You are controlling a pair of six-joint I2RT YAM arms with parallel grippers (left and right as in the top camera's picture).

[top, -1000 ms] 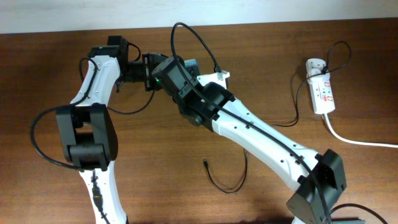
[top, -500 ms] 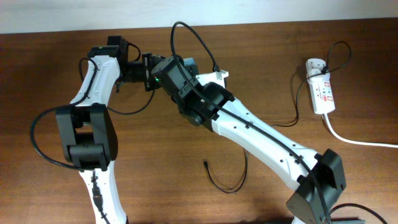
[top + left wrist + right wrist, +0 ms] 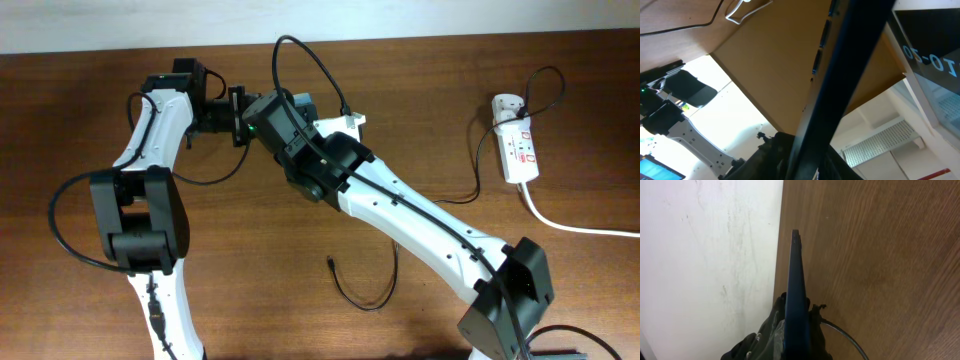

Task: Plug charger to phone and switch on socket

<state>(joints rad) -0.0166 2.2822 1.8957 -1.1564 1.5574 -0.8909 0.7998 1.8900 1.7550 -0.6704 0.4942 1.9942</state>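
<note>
The phone (image 3: pixel 796 275) is held edge-on above the table's far side, between both arms. In the right wrist view my right gripper (image 3: pixel 796 314) is shut on its lower end. In the left wrist view the phone is a dark slim bar (image 3: pixel 840 80) running up from my left gripper (image 3: pixel 807 152), which is closing on it. In the overhead view my left gripper (image 3: pixel 237 105) meets the right wrist, which hides most of the phone. The charger's connector tip (image 3: pixel 330 263) lies loose on the table. Its thin black cable (image 3: pixel 478 180) runs to the adapter (image 3: pixel 508 104) on the socket (image 3: pixel 520 152).
The socket's thick white cord (image 3: pixel 580 228) runs off to the right. The right arm (image 3: pixel 420 215) stretches diagonally across the table's middle. The left arm (image 3: pixel 150 140) stands at the left. The table's back edge and the white wall (image 3: pixel 710 255) are close behind the phone.
The right wrist has shifted very slightly to the left with the phone. The cable and the socket have not moved.
</note>
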